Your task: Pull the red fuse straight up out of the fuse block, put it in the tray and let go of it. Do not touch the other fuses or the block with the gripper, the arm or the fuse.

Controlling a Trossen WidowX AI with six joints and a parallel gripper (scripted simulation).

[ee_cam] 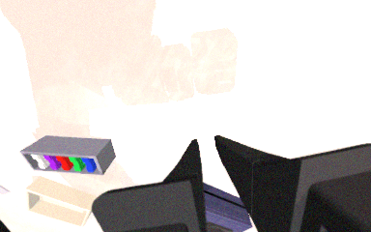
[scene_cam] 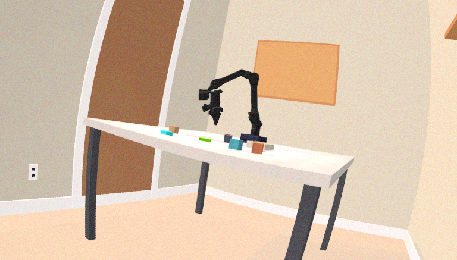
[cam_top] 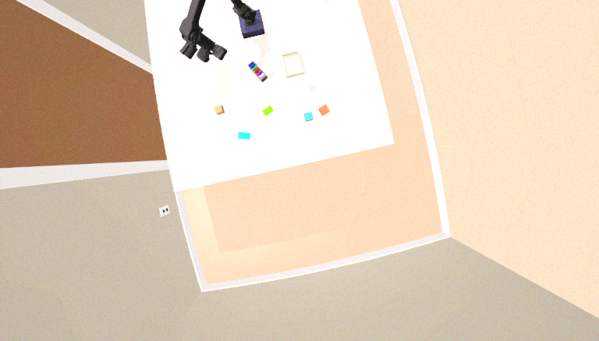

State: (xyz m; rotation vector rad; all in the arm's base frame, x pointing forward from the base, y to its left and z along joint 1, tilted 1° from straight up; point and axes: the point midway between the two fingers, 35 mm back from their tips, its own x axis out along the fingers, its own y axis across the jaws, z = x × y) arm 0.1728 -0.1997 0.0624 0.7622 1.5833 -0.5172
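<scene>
Above the white table (cam_top: 282, 156) (scene_cam: 235, 154), your gripper (cam_top: 203, 58) (scene_cam: 216, 124) (ee_cam: 206, 142) hangs well clear of the fuse block (cam_top: 263, 77) (scene_cam: 227, 138) (ee_cam: 79, 145), pointing down. Its fingers are slightly open, with a narrow gap and nothing held between them. You can see the red fuse (cam_top: 256, 70) (ee_cam: 64, 162) seated in the block, between the green fuse (cam_top: 254, 68) (ee_cam: 76, 163) and the purple fuse (cam_top: 260, 72) (ee_cam: 52, 161). Beside the block, apart from it, sits your pale tray (cam_top: 285, 65) (scene_cam: 268, 147) (ee_cam: 63, 189), without the red fuse.

The tray (cam_top: 284, 65) (ee_cam: 58, 216) lies beside the fuse block (cam_top: 250, 64) (scene_cam: 226, 138) (ee_cam: 72, 145), both on the table (cam_top: 282, 151) (scene_cam: 209, 156).
</scene>
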